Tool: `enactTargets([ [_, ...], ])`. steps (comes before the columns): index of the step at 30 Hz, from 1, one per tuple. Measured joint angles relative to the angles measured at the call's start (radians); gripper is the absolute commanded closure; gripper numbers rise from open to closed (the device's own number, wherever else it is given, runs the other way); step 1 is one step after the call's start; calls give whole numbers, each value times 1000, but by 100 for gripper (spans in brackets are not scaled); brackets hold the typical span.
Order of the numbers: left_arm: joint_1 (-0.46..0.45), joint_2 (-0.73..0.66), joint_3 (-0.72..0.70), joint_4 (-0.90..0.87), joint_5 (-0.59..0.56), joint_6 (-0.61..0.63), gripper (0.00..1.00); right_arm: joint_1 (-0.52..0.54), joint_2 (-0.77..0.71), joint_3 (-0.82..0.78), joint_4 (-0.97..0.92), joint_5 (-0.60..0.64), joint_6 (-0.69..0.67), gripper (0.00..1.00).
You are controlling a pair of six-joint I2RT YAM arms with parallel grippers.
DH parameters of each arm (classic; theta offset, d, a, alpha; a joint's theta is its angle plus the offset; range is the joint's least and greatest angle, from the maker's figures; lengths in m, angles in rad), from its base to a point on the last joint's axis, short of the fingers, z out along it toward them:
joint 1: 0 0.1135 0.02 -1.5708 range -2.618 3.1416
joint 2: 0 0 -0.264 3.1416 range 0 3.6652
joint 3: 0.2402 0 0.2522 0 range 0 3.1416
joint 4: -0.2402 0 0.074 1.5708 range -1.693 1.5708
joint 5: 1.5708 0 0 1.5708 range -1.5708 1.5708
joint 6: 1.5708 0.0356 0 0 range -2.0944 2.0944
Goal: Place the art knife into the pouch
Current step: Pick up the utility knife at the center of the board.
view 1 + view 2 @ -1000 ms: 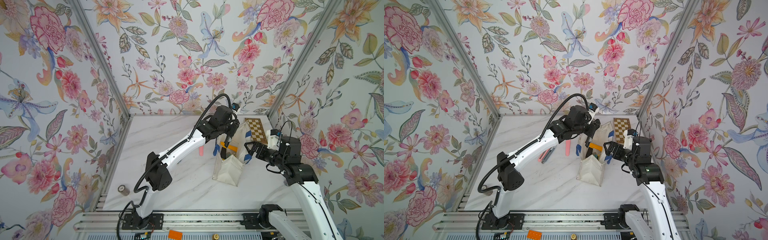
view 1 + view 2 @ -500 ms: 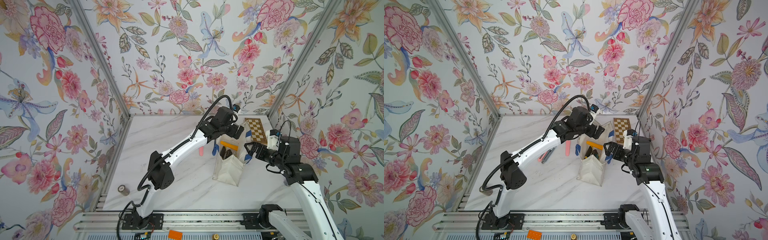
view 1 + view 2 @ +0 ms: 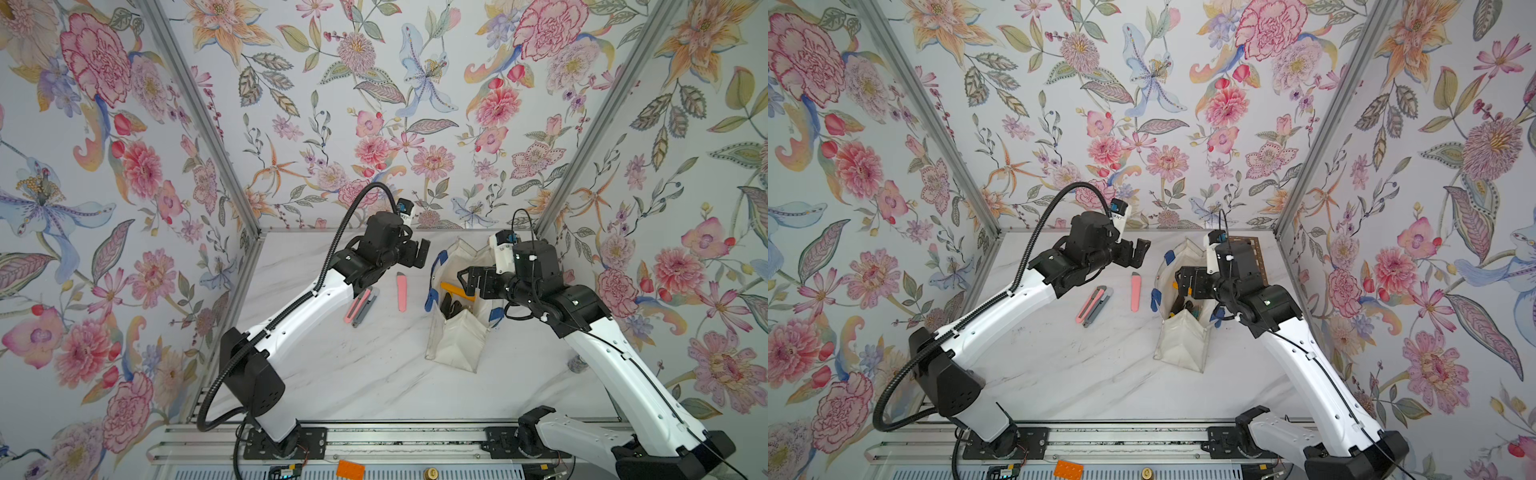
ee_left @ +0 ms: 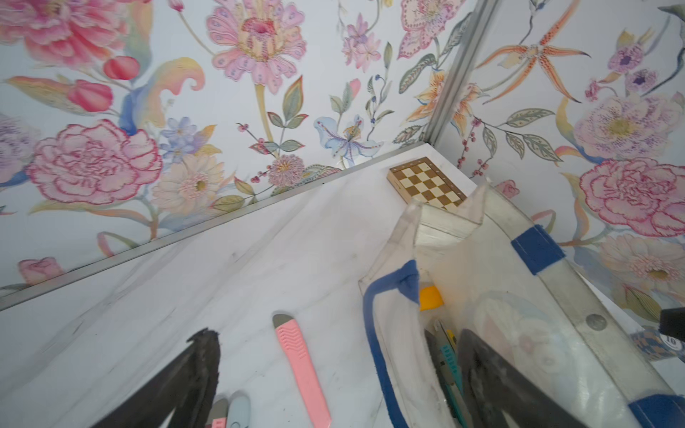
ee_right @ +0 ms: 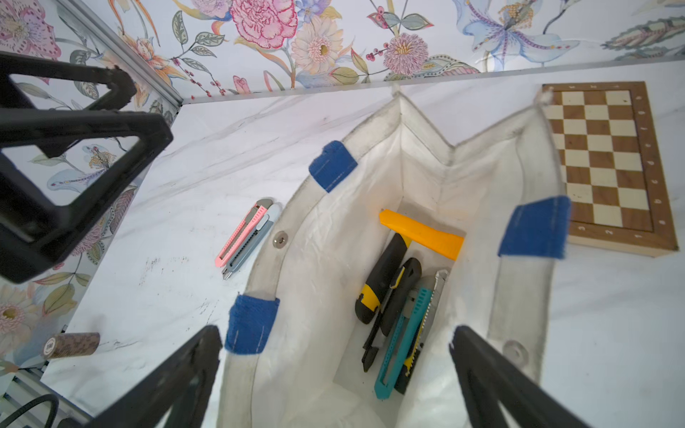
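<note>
Left gripper (image 3: 417, 254): jaws spread wide, nothing between them. It hangs above the table (image 3: 374, 374), over the far end of a lone pink knife (image 3: 401, 292) and just beside the pouch (image 3: 453, 336). The right gripper (image 3: 467, 279) is likewise spread and empty, poised over the pouch mouth.

Pouch contents, per the right wrist view: an orange knife (image 5: 422, 233) lying across the top, a black-and-yellow knife (image 5: 378, 285), a teal knife (image 5: 402, 333) and at least one more dark one. The pouch stands upright and open beside the chessboard (image 5: 608, 166).

Status: with knives inside and both tools empty, one placement appears complete. Three knives lie on the table — the lone pink one, plus a pink-and-grey pair (image 3: 360, 306) side by side, farther from the pouch. If these also count, the work is roughly half done; the task sentence does not settle that.
</note>
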Motion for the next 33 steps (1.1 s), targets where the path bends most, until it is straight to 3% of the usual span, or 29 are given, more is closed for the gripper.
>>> enactTargets([
  [6,38,-211,-301,46,-16,-51,1,102,200,148,2,44,-29,1],
  [13,86,-389,-605,68,1,-129,1,169,481,392,27,4,-35,1],
  [16,109,-456,-692,65,5,-146,1,192,628,515,42,-30,-31,10],
  [24,190,-621,-819,71,43,-176,0,209,969,760,43,-89,12,35],
  [33,195,-620,-858,107,95,-192,1,195,1111,812,28,-88,66,43],
])
